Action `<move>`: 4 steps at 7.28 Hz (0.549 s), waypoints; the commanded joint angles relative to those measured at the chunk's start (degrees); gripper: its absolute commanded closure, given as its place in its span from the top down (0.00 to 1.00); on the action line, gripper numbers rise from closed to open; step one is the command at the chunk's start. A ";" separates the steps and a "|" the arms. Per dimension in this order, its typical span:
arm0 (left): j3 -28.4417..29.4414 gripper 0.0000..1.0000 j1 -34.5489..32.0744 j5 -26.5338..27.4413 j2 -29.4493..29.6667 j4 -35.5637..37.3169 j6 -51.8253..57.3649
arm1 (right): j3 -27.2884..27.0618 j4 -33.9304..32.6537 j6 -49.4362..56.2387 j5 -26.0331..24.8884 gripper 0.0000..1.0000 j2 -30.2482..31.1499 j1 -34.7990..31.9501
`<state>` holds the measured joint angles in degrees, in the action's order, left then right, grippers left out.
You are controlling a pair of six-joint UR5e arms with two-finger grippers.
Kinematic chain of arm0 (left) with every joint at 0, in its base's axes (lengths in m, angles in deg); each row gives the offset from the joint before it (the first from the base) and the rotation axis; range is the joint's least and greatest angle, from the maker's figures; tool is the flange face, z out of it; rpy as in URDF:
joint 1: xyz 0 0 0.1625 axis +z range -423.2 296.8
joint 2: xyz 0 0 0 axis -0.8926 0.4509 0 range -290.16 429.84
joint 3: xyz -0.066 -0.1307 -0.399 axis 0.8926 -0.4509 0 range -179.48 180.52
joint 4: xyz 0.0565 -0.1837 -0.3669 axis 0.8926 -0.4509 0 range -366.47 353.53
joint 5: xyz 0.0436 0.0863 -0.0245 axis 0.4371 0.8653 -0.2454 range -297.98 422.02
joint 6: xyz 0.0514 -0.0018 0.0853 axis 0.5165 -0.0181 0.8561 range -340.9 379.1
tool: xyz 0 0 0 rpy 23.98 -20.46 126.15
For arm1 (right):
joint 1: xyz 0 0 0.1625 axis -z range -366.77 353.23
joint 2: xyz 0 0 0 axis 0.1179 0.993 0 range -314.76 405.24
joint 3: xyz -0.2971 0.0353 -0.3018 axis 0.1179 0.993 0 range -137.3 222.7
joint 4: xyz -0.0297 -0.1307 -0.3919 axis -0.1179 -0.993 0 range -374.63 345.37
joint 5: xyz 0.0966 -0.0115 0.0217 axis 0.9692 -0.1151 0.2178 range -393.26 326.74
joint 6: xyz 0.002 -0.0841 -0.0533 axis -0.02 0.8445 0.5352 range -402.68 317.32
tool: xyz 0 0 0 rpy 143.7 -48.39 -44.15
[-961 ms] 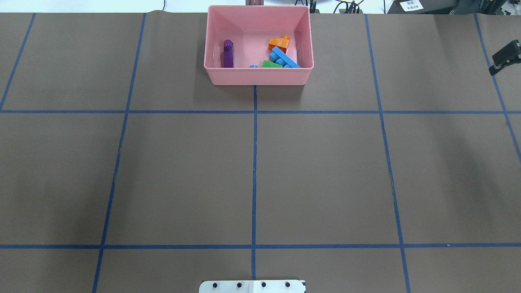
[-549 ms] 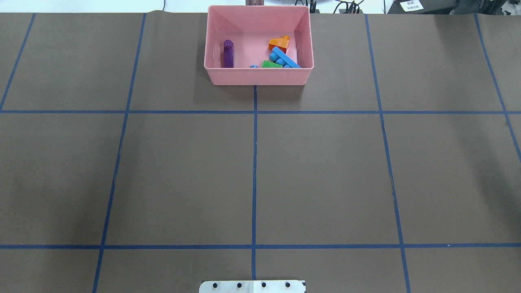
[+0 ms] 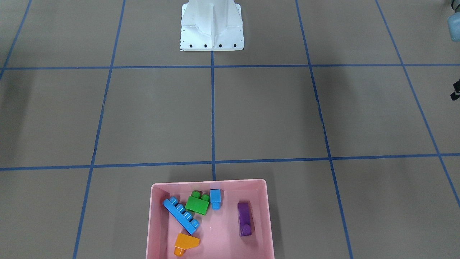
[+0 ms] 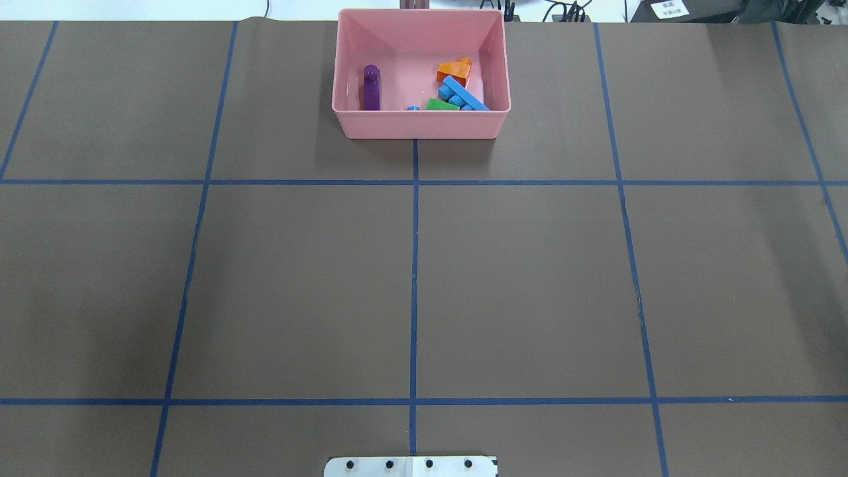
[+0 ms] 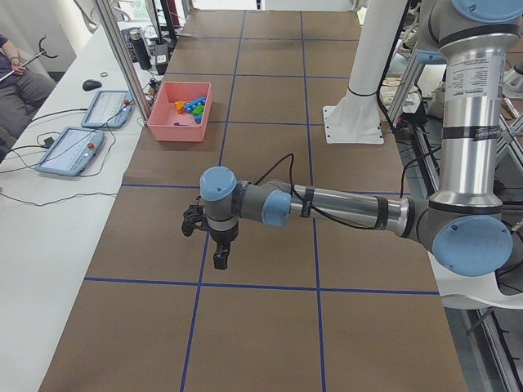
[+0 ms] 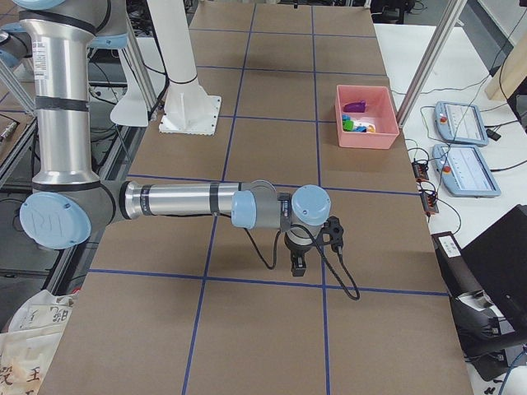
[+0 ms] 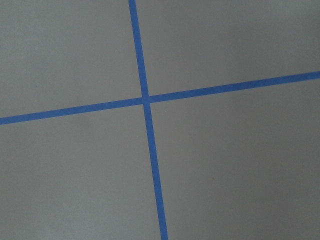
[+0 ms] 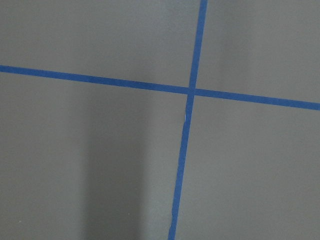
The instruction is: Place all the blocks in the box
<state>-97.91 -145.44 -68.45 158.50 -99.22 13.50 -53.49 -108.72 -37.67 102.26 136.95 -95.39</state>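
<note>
The pink box (image 4: 421,126) stands at the far middle of the table and also shows in the front view (image 3: 208,182). All the blocks lie inside it: purple oblong (image 4: 371,87), orange sloped (image 4: 454,71), long blue (image 4: 464,94), green (image 4: 442,105) and small light-blue (image 3: 215,198). My left gripper (image 5: 219,260) hangs over the mat far from the box, at the table's left end. My right gripper (image 6: 297,265) hangs over the mat at the right end. I cannot tell whether either is open or shut. Both wrist views show only mat and tape.
The white base plate (image 4: 411,466) sits at the near middle edge. The brown mat carries a blue tape grid (image 4: 414,265). Tablets (image 5: 82,151) lie on a side bench beyond the box, and a seated person (image 5: 12,73) is there.
A dark part of the right arm at the overhead view's right edge has moved out of view. The box and blocks have not moved.
</note>
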 commanded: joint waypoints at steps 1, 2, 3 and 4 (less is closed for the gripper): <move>0.26 1.00 -2.56 0.12 0.55 1.69 7.83 | -0.49 -0.04 -0.17 -0.78 1.00 0.05 -0.06; 1.30 1.00 -3.18 0.30 0.29 1.69 9.02 | -0.57 -0.04 -0.26 -0.78 1.00 0.14 -0.06; 3.23 1.00 -5.28 -0.05 0.63 1.60 9.21 | -0.49 -0.04 -0.26 -1.47 1.00 0.05 -0.06; 3.68 1.00 -6.60 -0.14 0.72 1.60 9.21 | -0.57 0.04 -0.26 -1.48 1.00 0.05 -0.06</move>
<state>-95.39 -150.13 -68.42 159.07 -97.61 22.21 -54.01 -108.75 -37.91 101.01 137.03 -95.45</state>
